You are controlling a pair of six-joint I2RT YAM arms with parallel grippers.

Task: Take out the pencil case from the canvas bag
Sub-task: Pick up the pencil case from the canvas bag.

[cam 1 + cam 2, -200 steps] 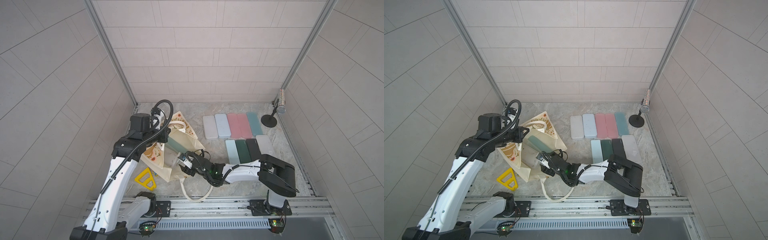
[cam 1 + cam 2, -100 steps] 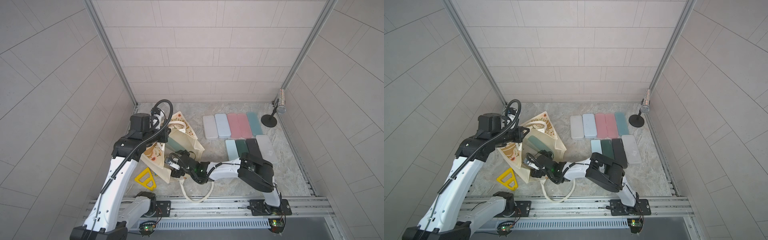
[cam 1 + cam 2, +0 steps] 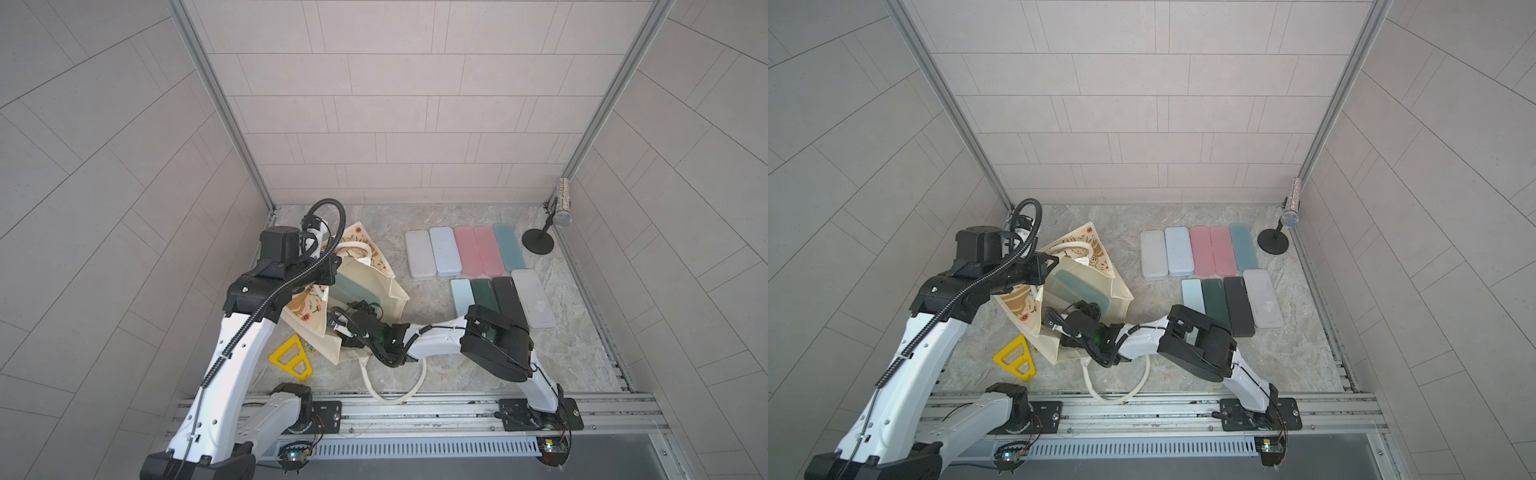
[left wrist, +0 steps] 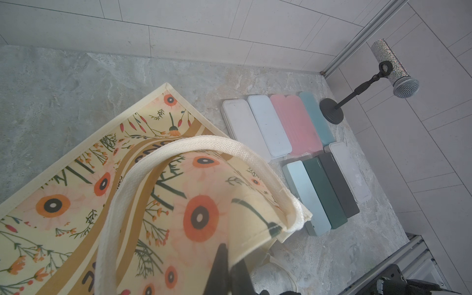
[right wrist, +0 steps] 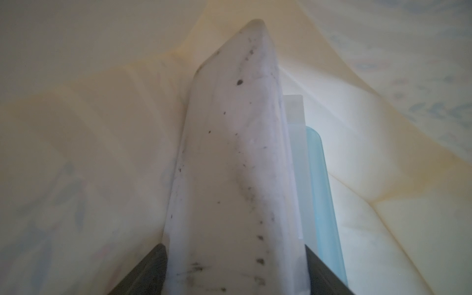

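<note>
The canvas bag (image 3: 374,286) (image 3: 1121,286) lies on its side at the left of the table, mouth held up. My left gripper (image 4: 229,268) is shut on its flowered fabric rim (image 4: 255,229). My right gripper (image 5: 236,255) is inside the bag, and in both top views only its wrist (image 3: 365,328) (image 3: 1084,324) shows at the mouth. Its two dark fingers press the sides of a pale lavender-white pencil case (image 5: 229,166) with dark specks. A light blue case (image 5: 321,191) lies next to it in the bag. A teal case (image 3: 353,291) shows in the opening.
Two rows of pencil cases (image 3: 461,251) (image 3: 503,299) lie to the right of the bag. A microphone on a black stand (image 3: 540,241) stands at the back right corner. A yellow triangle (image 3: 291,358) and a loose rope handle (image 3: 395,382) lie near the front rail.
My right gripper has pushed leftward, deeper into the bag's mouth, and its arm has folded closer. The left arm and the lifted bag rim have stayed put.
</note>
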